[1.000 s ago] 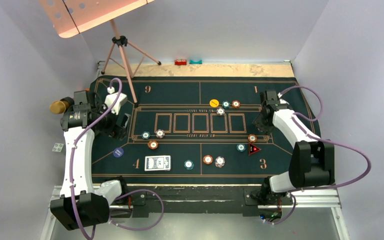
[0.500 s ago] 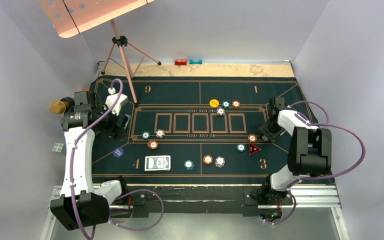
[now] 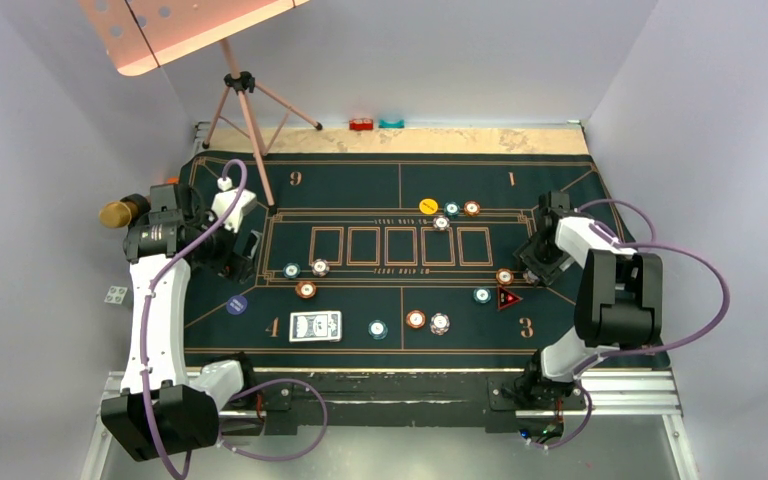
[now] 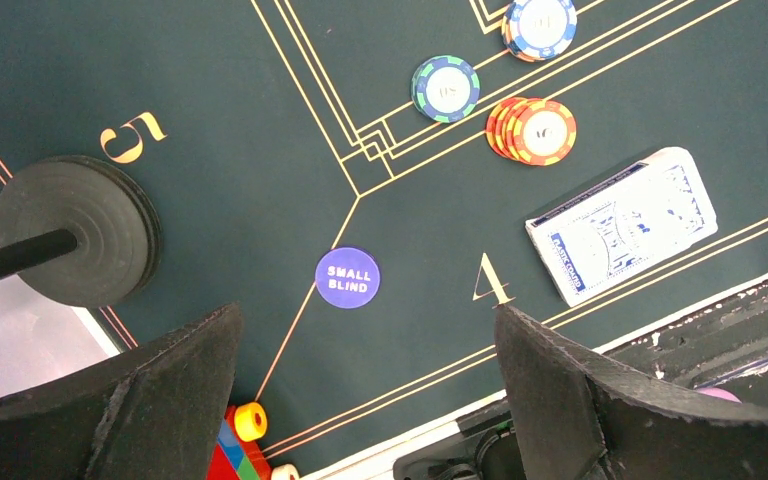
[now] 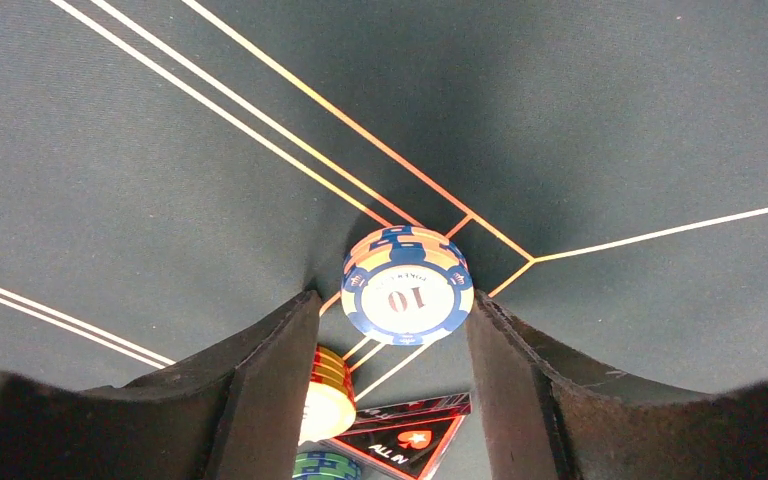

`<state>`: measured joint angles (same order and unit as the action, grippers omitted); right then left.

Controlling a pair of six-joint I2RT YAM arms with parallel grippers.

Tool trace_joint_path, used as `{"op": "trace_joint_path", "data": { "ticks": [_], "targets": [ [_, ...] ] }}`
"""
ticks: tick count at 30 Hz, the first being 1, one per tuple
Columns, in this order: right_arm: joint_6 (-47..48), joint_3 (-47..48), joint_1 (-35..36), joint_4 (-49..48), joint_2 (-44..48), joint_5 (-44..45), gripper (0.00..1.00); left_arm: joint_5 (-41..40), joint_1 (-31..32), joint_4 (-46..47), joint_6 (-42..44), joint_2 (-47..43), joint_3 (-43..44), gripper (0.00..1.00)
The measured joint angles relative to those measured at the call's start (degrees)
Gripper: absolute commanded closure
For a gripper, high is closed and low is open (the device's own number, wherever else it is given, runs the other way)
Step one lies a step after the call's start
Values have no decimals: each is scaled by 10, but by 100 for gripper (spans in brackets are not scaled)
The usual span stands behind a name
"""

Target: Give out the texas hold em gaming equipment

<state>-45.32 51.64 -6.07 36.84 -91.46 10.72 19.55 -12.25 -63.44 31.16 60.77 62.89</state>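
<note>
Green mat (image 3: 360, 180) lying across my surface (image 3: 520, 140); red block (image 3: 361, 125), teal block (image 3: 392, 124) sitting at far edge; chips (image 3: 306, 290), card deck (image 3: 316, 326) lying on mat.

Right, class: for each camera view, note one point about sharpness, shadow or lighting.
Top external: soft, even light; print on the chips too small to read. Left wrist: felt mat sharp, blue disc legibly reads SMALL BLIND, left gripper fingers dark, featureless. Right wrist: 10 chip crisp, dark shadow on the felt beside it, right gripper fingers dark too.
</note>
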Motion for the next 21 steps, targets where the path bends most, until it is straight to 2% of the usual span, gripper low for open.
{"op": "trace_joint_path", "data": {
  "ticks": [7,11,15,21],
  "targets": [
    [8,0,2,-1,14,3,37,6,0,0,0,0,0,0],
    [15,3,24,4,66,2,36,43,0,-9,14,0,0,0],
    [19,39,105,22,127,6,35,84,24,-35,43,-1,-1,0],
    [52,107,248,12,190,-1,34,94,131,-55,85,-23,-46,0]
  ]
}}
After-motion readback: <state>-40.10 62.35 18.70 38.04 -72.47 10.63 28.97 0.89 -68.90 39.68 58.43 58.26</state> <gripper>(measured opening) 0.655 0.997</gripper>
